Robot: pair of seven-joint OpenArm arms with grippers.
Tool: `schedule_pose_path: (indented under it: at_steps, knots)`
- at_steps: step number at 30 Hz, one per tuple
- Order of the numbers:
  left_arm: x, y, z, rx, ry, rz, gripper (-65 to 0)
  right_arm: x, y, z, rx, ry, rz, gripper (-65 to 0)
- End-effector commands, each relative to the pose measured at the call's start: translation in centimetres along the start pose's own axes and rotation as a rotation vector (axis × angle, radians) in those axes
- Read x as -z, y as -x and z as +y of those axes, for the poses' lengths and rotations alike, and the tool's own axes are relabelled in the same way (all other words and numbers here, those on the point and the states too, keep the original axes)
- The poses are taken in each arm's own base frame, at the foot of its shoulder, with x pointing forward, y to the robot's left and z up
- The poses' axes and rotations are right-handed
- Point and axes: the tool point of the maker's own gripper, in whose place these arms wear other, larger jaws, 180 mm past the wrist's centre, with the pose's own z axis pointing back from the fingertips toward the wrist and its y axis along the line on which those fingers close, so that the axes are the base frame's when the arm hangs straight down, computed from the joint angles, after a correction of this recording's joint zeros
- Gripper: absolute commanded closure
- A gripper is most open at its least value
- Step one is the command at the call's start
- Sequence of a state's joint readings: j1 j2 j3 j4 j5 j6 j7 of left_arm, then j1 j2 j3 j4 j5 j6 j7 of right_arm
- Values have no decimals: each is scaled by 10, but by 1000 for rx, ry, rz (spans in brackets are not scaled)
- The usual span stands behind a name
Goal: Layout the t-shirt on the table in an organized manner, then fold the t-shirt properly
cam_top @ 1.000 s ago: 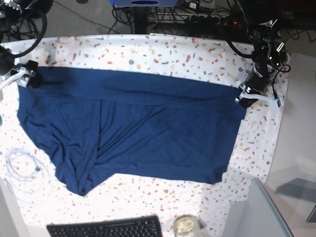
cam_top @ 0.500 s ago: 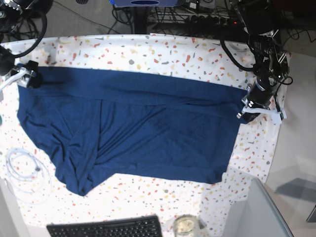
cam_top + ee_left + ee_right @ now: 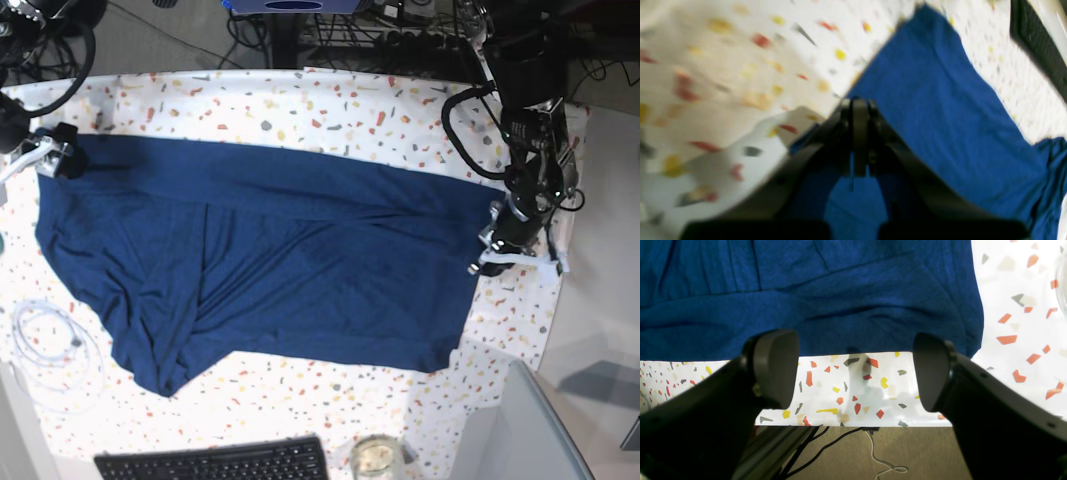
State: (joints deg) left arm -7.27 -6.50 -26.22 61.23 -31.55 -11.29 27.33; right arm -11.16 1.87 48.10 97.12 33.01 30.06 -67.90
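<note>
- Cloth is what I am handling: the soft, dark navy blue t-shirt [image 3: 270, 260] lies spread across the white table with red, yellow and grey flecks [image 3: 330, 110], with folds and wrinkles near its middle and a bunched corner toward the front.
- I think it is light and floppy. It will sag, slide and crumple if I lift it from one spot only, but it will not break.
- My left gripper [image 3: 497, 243] is at the shirt's edge on the right side of the base view. Its jaws are pressed together, and in my left wrist view blue cloth sits right at the tips, so I judge I am pinching that edge.
- My right gripper [image 3: 855, 370] has its two round black pads [image 3: 775, 368] wide apart, holding nothing. They hang above the shirt's straight edge, near a corner.
- Best places to hold, I think, are the corners and hems, one in each gripper, so the cloth pulls flat.
- I can read no words, labels or brand marks on the shirt.
</note>
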Motion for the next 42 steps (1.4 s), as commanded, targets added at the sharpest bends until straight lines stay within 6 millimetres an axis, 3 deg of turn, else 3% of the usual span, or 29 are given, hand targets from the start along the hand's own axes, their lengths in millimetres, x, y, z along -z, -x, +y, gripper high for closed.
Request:
schedule_pose_path:
  at_steps: [1, 5, 14, 19, 21, 23, 25, 28, 31, 37, 39, 42]
  knots:
    - [3, -21, -11, 6, 26, -53, 0, -4, -12, 0, -20, -2, -40, -500]
    - [5, -20, -15, -5, 33, -53, 0, -4, -12, 0, -20, -1, -39, -500]
    - [10, -38, -28, -9, 58, -84, 0, 4, -1, -2, 9, -16, -5, -500]
    - [18, -36, -36, -34, 69, -76, -346, 7, 3, -3, 20, -21, 9, -500]
    - [23, -35, -39, -48, 73, -66, -443, 7, 3, -3, 20, -21, 9, -500]
    - [24, -33, -45, -56, 84, -64, -489, 6, 2, -3, 17, -19, 5, -500]
    - [21, -37, -51, -47, 98, -83, -481, 5, 2, -4, 13, -17, 5, -500]
    - [1, -29, -42, -28, 95, -102, -479, 2, 1, -9, 10, -5, 5, -500]
    - [-27, -10, -20, -73, 95, -103, -479, 1, 0, -12, 12, 0, 2, -500]
    - [-77, 11, 59, -182, -29, -114, -479, -2, -4, -16, -2, 11, 0, -500]
    - [-82, 14, 68, -175, -47, -112, -479, -2, -6, -16, -1, 10, -5, -500]
    - [-81, 19, 63, -121, -24, -94, -479, -1, -7, -13, -5, 4, -5, -500]
